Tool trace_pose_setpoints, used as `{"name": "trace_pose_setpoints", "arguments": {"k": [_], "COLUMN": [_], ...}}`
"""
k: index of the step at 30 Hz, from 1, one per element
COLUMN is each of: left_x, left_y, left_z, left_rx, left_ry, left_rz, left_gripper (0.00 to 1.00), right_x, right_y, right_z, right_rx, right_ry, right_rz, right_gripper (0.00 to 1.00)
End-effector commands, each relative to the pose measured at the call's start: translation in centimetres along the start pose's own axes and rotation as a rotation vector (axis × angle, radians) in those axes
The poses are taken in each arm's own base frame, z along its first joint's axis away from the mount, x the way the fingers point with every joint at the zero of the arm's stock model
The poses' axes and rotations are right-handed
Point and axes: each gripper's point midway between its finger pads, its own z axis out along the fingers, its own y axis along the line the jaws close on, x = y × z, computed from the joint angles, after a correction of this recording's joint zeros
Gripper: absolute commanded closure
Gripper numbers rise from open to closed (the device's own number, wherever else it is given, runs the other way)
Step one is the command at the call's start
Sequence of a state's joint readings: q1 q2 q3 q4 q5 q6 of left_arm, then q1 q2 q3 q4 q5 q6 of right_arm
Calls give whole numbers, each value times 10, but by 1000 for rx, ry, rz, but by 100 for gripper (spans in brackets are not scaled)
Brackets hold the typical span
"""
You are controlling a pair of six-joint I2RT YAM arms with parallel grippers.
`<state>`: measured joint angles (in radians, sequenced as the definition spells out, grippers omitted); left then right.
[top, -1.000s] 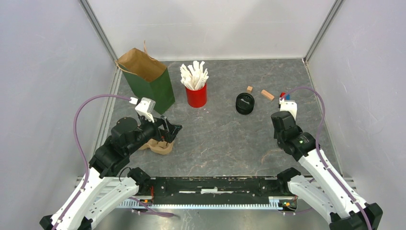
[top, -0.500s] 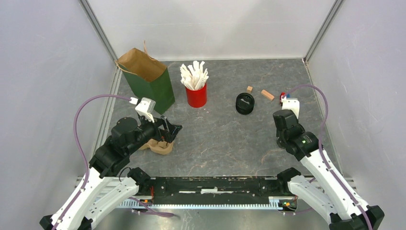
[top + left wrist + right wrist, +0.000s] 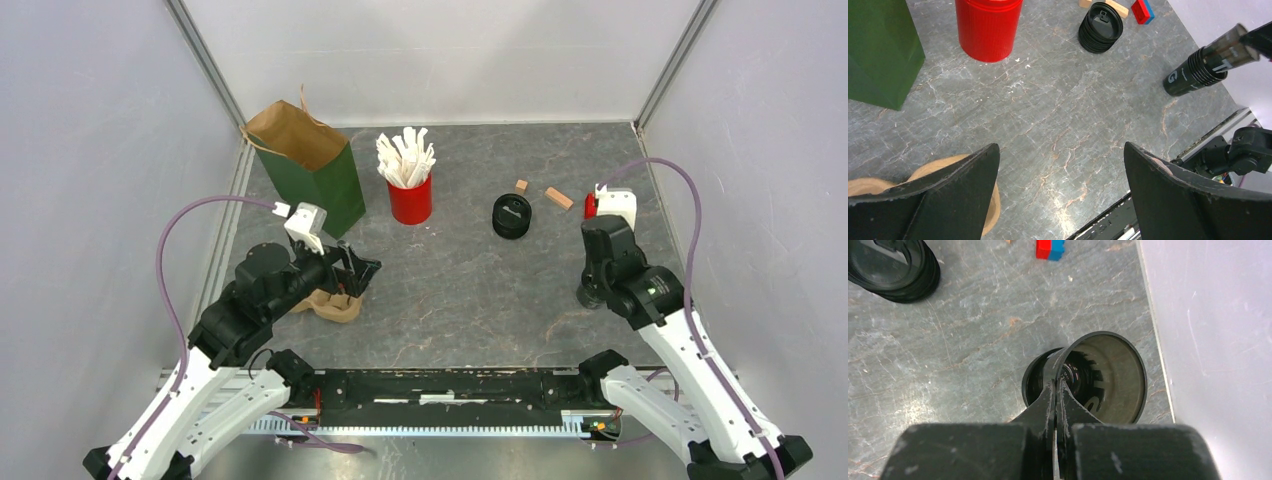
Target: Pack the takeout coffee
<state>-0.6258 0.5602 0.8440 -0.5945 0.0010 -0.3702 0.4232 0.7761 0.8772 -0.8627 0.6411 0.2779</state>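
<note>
Black cup [image 3: 1193, 72] lettered white; red cup [image 3: 988, 27]; green bag [image 3: 878, 50]; grey veined table [image 3: 1058, 130].

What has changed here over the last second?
The right gripper now pinches the rim of the black cup, and its arm has moved upward. The left gripper, open, the green bag, red cup and black lids stayed put.

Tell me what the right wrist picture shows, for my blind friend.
The right gripper pinches the rim of a black cup. Beyond it on the grey table lie a stack of black lids and a red-blue block.
</note>
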Motion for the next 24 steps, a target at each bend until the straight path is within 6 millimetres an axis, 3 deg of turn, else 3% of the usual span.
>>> {"name": "trace_pose_setpoints", "arguments": {"k": [1, 7, 11, 17, 20, 24], "left_x": [-8, 1, 10, 27, 25, 18], "left_y": [3, 11, 23, 12, 12, 13], "left_z": [6, 17, 25, 40, 41, 38], "left_rx": [-41, -100, -184, -160, -171, -180], "left_ry": [-23, 35, 84, 218, 210, 177], "left_rz": [-49, -84, -129, -164, -190, -199], "left_gripper": [0, 0, 0, 2, 3, 3], "right_x": [-34, -61, -75, -101, -95, -63], "right_y": [-19, -19, 6, 44, 69, 96], "right_z": [-21, -38, -41, -57, -57, -45], "right_rx": [33, -30, -177, -401, -508, -586], "right_ry": [-68, -129, -150, -253, -254, -195], "right_rz": [8, -24, -95, -117, -143, -189], "right_gripper": [100, 100, 100, 100, 100, 100]}}
